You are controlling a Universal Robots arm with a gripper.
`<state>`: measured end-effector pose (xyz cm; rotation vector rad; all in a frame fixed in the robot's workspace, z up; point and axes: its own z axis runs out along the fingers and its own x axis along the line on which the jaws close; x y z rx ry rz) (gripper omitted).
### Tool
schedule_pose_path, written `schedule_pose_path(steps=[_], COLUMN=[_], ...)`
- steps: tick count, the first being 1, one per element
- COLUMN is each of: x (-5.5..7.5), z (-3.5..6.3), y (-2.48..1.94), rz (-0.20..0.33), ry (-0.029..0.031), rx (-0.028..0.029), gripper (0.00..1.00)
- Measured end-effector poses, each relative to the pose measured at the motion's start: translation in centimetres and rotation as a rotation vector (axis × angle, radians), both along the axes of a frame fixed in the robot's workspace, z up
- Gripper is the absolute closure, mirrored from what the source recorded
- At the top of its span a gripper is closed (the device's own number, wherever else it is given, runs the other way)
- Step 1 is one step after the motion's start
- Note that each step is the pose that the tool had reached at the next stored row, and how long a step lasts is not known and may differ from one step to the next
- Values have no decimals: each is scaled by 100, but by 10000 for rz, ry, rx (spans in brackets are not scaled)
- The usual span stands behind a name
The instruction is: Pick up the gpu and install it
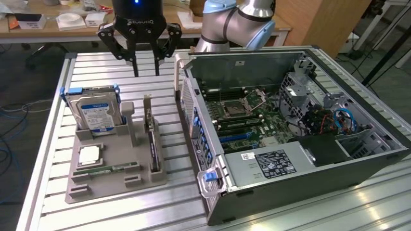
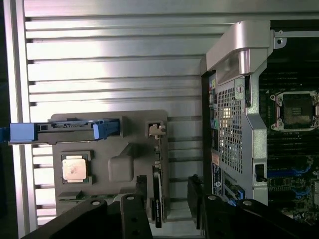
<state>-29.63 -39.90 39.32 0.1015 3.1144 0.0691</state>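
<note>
The gpu [image 1: 152, 142] stands on its long edge in a slot of the grey holder [image 1: 119, 185] on the slatted table, its silver bracket end toward the back. Seen from the wrist, the gpu [image 2: 157, 199] is a thin dark strip with its bracket near the holder's far edge. My gripper [image 1: 146, 71] hangs well above the gpu side of the holder, open, with nothing between its black fingers [image 1: 136, 67]. In the wrist view the gripper [image 2: 169, 204] has the card's near end showing far below, between the two fingers [image 2: 142, 201].
The holder also carries a silver hard drive [image 1: 96, 114] in a blue caddy, a processor chip [image 1: 88, 155] and a green memory stick [image 1: 106, 169]. An open computer case [image 1: 295, 159] lies on the exterior view's right, its motherboard [image 1: 247, 118] and blue slots exposed. A cluttered bench stands behind.
</note>
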Motion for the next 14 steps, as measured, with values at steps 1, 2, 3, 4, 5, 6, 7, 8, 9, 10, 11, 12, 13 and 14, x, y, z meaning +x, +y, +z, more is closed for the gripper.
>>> schedule_pose_path(steps=[1, 2, 3, 4, 5, 6, 7, 8, 9, 10, 11, 12, 13, 14], x=[0, 0, 0, 0, 0, 0, 0, -1, -1, 0, 0, 0, 0, 0], z=[0, 0, 0, 0, 0, 0, 0, 0, 0, 0, 0, 0, 0, 0], y=[0, 0, 0, 0, 0, 0, 0, -1, -7, -14, -22, -31, -41, -50], rz=[0, 0, 0, 0, 0, 0, -1, -1, 0, 1, 1, 0, 0, 0], ry=[0, 0, 0, 0, 0, 0, 0, 0, 1, 1, 0, 0, 0, 0], rx=[0, 0, 0, 0, 0, 0, 0, 0, -1, -1, 0, 0, 0, 0], gripper=[53, 53, 53, 53, 53, 53, 53, 53, 53, 53, 53, 53, 53, 53])
